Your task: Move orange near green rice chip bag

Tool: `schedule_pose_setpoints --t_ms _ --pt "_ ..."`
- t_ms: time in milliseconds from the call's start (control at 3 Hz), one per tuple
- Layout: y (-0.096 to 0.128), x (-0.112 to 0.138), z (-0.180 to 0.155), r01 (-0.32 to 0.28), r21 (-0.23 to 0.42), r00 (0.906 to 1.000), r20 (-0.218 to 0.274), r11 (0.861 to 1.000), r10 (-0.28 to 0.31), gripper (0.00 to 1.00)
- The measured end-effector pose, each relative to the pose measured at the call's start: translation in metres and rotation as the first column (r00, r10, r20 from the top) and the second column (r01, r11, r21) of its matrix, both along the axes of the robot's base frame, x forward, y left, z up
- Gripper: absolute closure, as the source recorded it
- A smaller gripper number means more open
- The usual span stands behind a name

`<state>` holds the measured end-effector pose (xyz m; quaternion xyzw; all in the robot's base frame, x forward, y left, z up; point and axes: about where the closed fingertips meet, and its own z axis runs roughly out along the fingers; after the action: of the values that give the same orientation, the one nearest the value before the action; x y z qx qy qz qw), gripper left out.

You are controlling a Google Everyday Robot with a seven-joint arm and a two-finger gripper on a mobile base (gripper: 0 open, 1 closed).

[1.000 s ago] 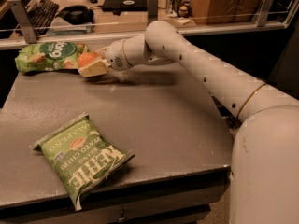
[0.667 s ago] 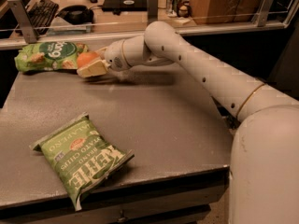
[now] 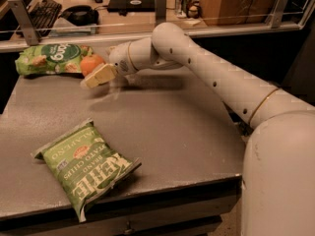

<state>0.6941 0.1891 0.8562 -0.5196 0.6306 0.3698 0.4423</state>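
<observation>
claw (image 3: 98,76) low over table (image 3: 172,132) back-left | orange (image 3: 91,63) just behind it, beside green bag (image 3: 49,58)

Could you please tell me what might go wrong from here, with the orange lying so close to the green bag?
The end effector is just in front of the orange, which lies beside the green rice chip bag. Pulling the arm away could nudge the round fruit so that it rolls away from the bag. A leftward sweep might also shove the bag towards the table edge.
</observation>
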Motion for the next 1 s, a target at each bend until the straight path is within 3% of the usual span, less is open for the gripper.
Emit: schedule_pose_setpoints --t_ms 333,667,1000 --pt "-0.018 -0.005 0.010 -0.010 0.008 0.9998 0.018 1.000 0.009 0.00" --pt "-0.085 -0.014 0.031 -0.015 0.032 0.9986 0.052 0.999 0.013 0.00" --pt "-0.207 -0.037 0.059 0.042 0.040 0.9948 0.091 0.998 -0.045 0.00"
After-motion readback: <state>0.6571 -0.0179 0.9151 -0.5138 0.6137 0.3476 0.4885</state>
